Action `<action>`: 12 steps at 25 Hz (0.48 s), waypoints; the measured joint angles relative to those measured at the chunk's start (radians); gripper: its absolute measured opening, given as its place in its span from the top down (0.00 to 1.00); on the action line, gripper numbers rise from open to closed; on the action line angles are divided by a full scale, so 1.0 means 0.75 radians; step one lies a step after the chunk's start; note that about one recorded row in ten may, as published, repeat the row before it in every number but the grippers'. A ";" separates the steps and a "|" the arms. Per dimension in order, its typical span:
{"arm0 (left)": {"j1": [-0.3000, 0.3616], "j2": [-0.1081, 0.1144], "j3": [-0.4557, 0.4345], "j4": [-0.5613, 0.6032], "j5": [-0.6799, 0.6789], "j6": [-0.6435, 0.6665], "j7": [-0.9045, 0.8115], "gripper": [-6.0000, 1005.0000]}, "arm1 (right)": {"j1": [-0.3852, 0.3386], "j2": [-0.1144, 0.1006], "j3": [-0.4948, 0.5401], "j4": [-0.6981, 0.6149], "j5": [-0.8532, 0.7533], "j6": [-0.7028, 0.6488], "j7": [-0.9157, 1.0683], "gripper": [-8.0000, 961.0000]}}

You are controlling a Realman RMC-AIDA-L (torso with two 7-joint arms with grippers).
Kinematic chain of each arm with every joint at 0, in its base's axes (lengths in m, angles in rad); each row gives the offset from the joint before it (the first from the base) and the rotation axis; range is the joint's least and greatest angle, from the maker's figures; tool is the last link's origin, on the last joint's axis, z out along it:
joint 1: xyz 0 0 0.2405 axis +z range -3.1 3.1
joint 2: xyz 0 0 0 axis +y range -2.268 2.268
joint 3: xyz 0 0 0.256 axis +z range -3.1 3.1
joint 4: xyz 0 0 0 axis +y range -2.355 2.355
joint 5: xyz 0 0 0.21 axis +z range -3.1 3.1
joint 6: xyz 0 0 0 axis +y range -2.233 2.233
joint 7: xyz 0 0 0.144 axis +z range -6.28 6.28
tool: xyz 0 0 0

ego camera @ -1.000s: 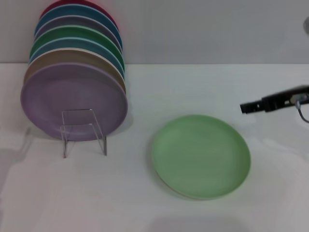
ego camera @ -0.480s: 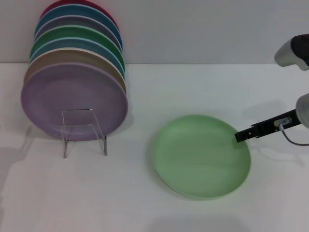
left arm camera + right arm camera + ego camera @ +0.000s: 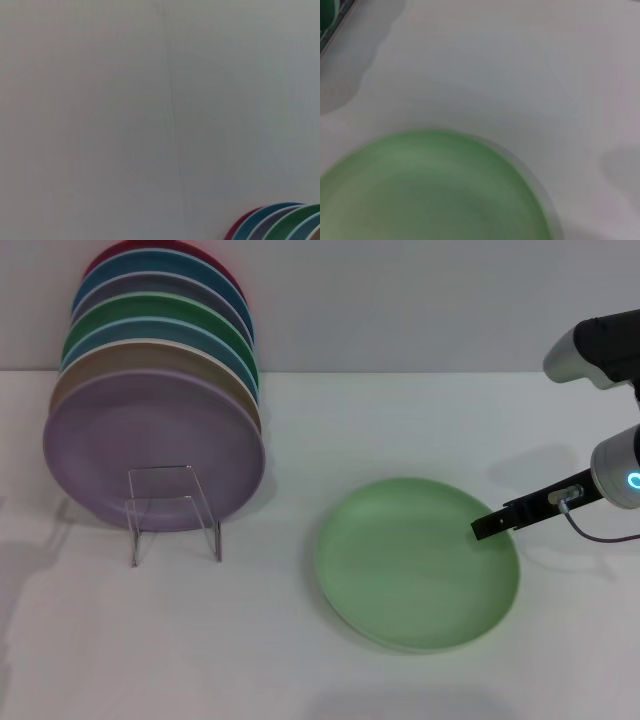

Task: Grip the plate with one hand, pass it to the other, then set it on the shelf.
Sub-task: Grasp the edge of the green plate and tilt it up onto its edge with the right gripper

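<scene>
The pale mint-green plate [image 3: 418,562] lies flat on the white table, right of centre in the head view. It fills the lower part of the right wrist view [image 3: 430,190]. My right gripper [image 3: 482,529], on the arm with the blue ring light, reaches in from the right, and its black tip is at the plate's right rim. The wire shelf [image 3: 172,510] stands at the left with several plates leaning in it. My left gripper is out of view.
The row of standing plates [image 3: 150,390] has a lilac plate [image 3: 150,450] in front. Their tops show in the left wrist view [image 3: 280,222] against a grey wall. White table [image 3: 300,660] lies between the rack and the mint plate.
My right gripper has come down and to the left, from above the table right of the plate to the plate's right rim. The plate and the rack have not moved.
</scene>
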 joint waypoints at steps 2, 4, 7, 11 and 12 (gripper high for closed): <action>0.000 0.000 0.000 0.000 0.000 -0.002 0.000 0.21 | 0.002 0.000 -0.003 -0.003 0.000 -0.003 0.000 0.14; 0.000 0.000 0.000 0.000 0.000 -0.004 0.000 0.21 | 0.007 0.000 -0.005 -0.009 -0.001 -0.007 0.000 0.14; 0.000 0.000 0.000 -0.002 0.000 -0.008 0.000 0.21 | 0.016 0.000 -0.007 -0.022 -0.001 -0.007 0.000 0.14; 0.000 0.000 0.000 -0.004 0.000 -0.009 0.000 0.21 | 0.024 0.000 -0.008 -0.031 -0.005 -0.009 0.000 0.14; 0.000 0.000 0.000 -0.005 0.000 -0.009 0.000 0.21 | 0.024 0.000 -0.008 -0.031 -0.005 -0.010 0.000 0.14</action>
